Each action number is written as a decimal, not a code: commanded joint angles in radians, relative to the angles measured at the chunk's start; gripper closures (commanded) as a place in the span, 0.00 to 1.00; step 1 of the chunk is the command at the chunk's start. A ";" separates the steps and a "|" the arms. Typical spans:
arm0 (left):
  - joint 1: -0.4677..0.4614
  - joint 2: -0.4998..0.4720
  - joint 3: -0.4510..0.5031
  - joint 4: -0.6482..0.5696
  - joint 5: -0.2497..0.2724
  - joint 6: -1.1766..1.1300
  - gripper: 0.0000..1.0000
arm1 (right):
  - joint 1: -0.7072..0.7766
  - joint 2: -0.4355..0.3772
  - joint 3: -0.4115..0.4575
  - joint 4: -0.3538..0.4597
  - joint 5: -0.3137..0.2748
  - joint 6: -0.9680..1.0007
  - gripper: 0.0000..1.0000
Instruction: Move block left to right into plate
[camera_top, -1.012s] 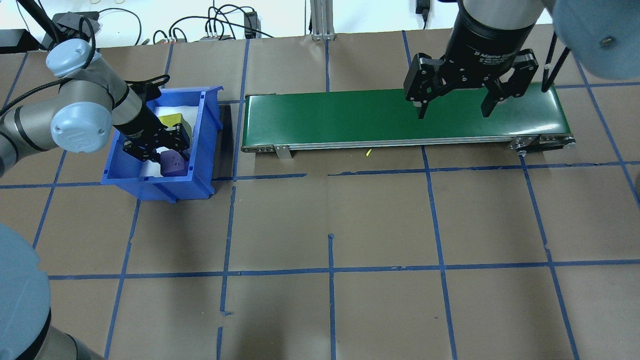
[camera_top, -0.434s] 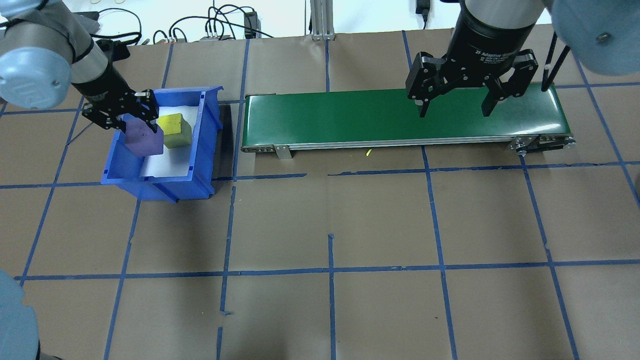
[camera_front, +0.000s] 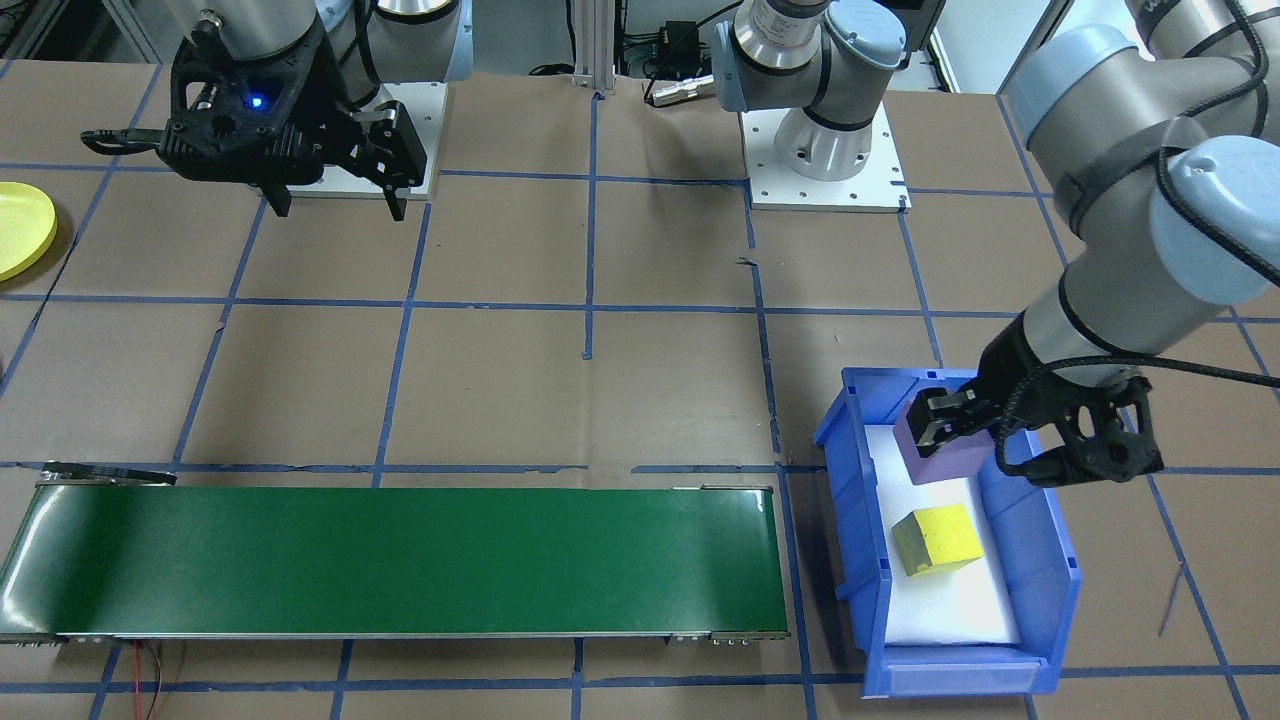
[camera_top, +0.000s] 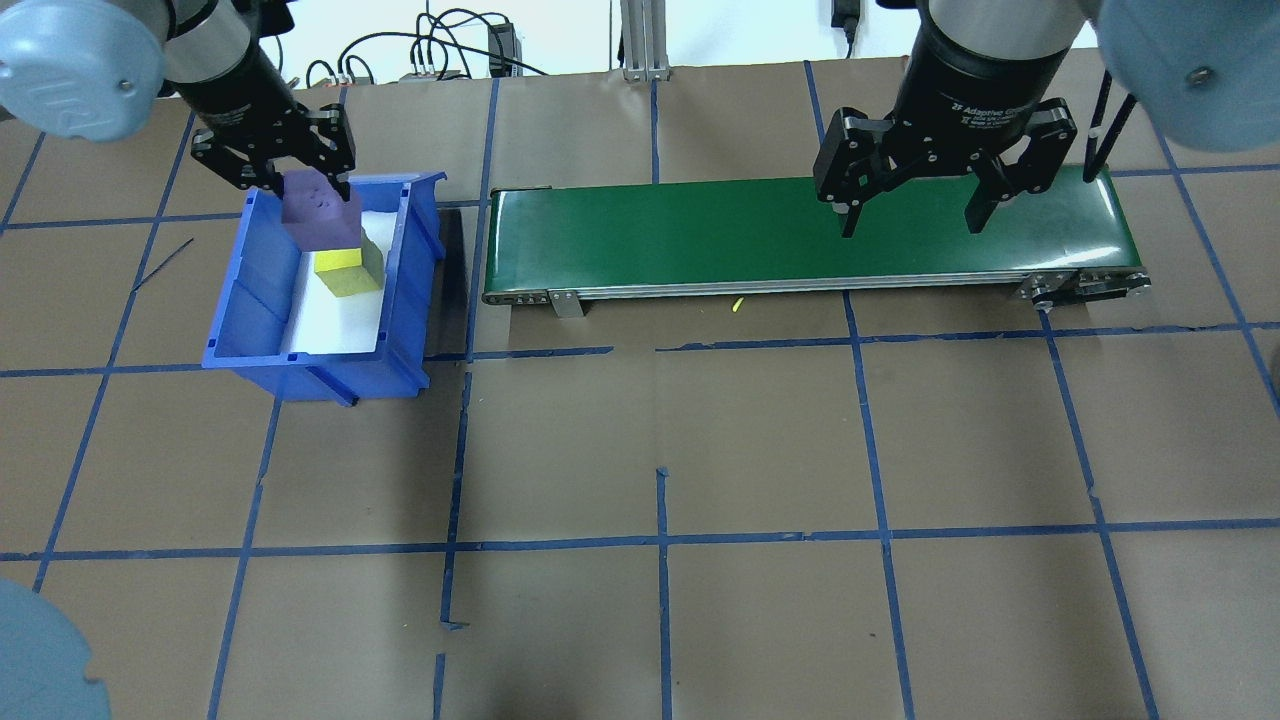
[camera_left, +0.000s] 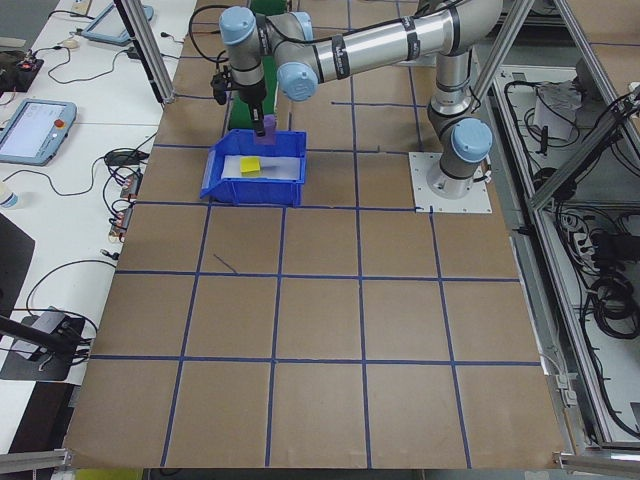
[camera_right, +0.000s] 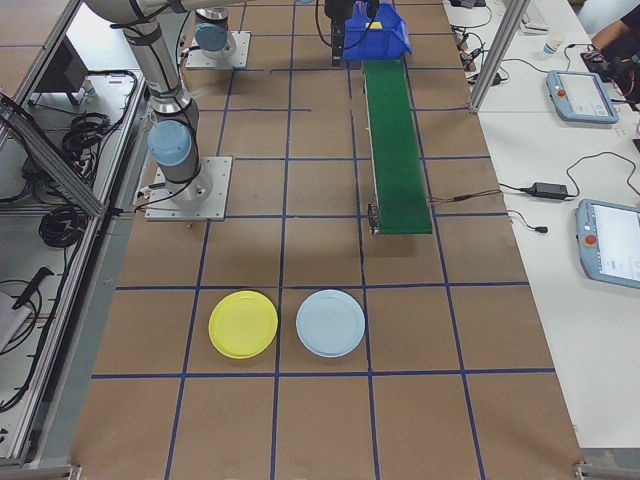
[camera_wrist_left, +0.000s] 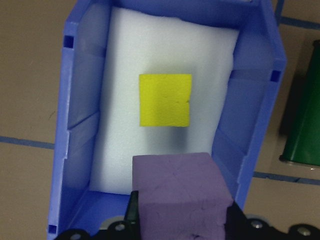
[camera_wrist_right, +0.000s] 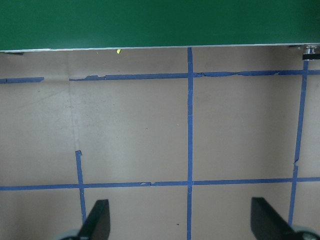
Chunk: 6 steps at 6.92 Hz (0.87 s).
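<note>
Blue bin (camera_top: 405, 330) on the bench (camera_top: 760, 450), white-padded inside, just off the near end of the green conveyor (camera_top: 800, 235). Inside the bin, one yellow cube (camera_top: 345, 275) resting on the padding. Above the bin's rear part, clear of the padding, a purple block (camera_top: 320, 210) pinched between the fingers of the left gripper (camera_top: 290, 180), seen from the left wrist camera as filling the lower middle with the yellow cube beyond it. No contact between purple block and yellow cube.

Far along the bench at the robot's right end, a yellow plate (camera_right: 243, 324) lying flat with a pale blue plate (camera_right: 330, 323) just beside it, both well apart from the bin and past the conveyor's far end. Nothing in either plate.

Left arm reaching out over the bin, wrist bent downward, fingers pointing down and closed narrow on the purple block's sides. Right gripper (camera_top: 910, 215) hanging beside the conveyor's right-hand stretch, fingers spread wide, gripping nothing, tips above the bench. From the right wrist camera, only bare bench, blue tape lines and the belt's edge between the two spread fingers (camera_wrist_right: 97, 220).
</note>
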 joint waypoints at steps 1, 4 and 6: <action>-0.135 -0.057 0.010 0.092 -0.008 -0.019 0.87 | 0.000 0.002 0.013 -0.008 0.003 -0.001 0.00; -0.237 -0.161 -0.002 0.209 -0.007 -0.056 0.85 | 0.000 0.002 0.014 -0.024 0.003 -0.001 0.00; -0.237 -0.216 -0.002 0.297 -0.011 -0.067 0.84 | 0.001 0.002 0.014 -0.024 0.009 -0.001 0.00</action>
